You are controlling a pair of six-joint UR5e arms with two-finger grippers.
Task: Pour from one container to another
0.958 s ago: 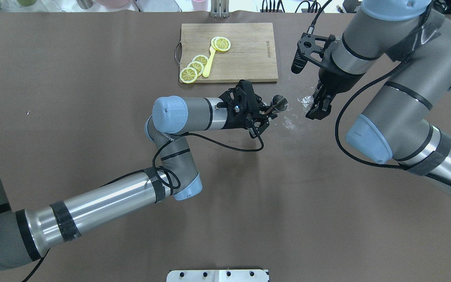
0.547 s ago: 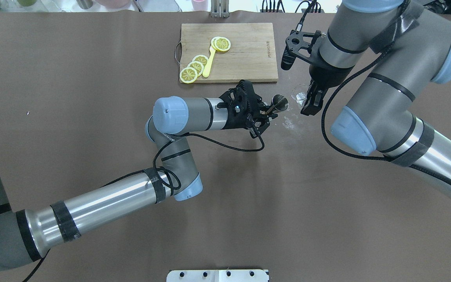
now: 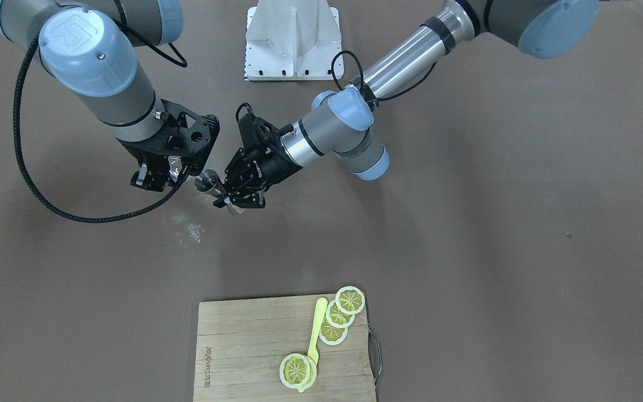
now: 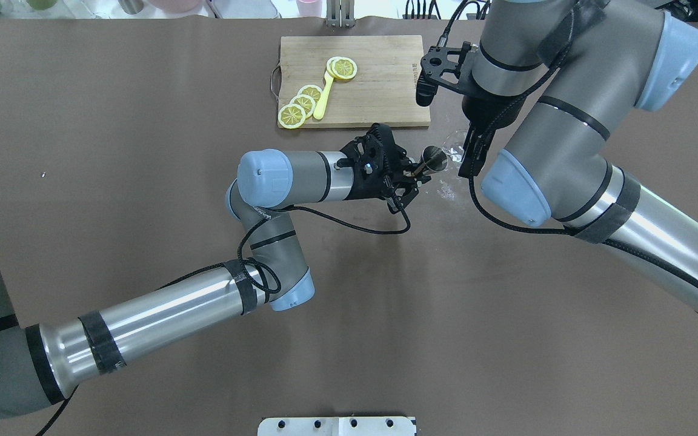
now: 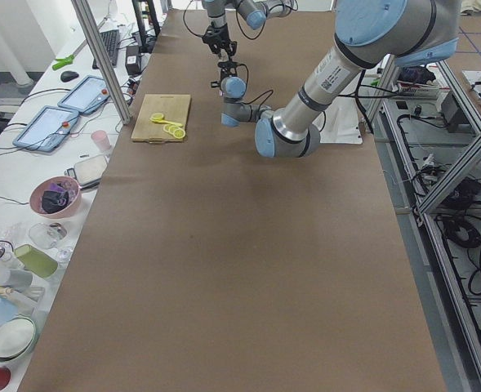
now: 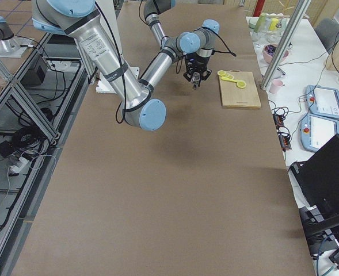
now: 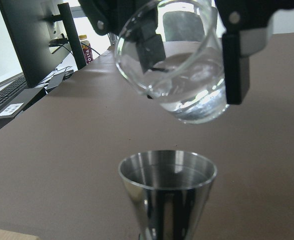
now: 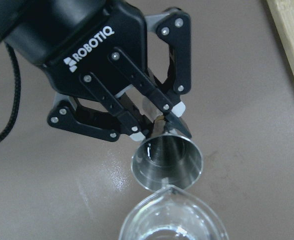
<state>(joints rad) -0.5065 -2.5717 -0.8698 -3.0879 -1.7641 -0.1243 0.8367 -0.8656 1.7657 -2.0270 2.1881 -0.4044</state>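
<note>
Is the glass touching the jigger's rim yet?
Apart. The left wrist view shows the tilted glass hanging above the jigger, with a strip of bare table visible between them.

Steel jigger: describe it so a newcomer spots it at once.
From the wooden cutting board with lemon slices, step off its robot-side corner toward the right arm. There the left gripper pinches a small hourglass-shaped grey steel jigger at its narrow waist, mouth up. Unlike the tilted clear glass cup just above it, it is opaque dull metal.
</note>
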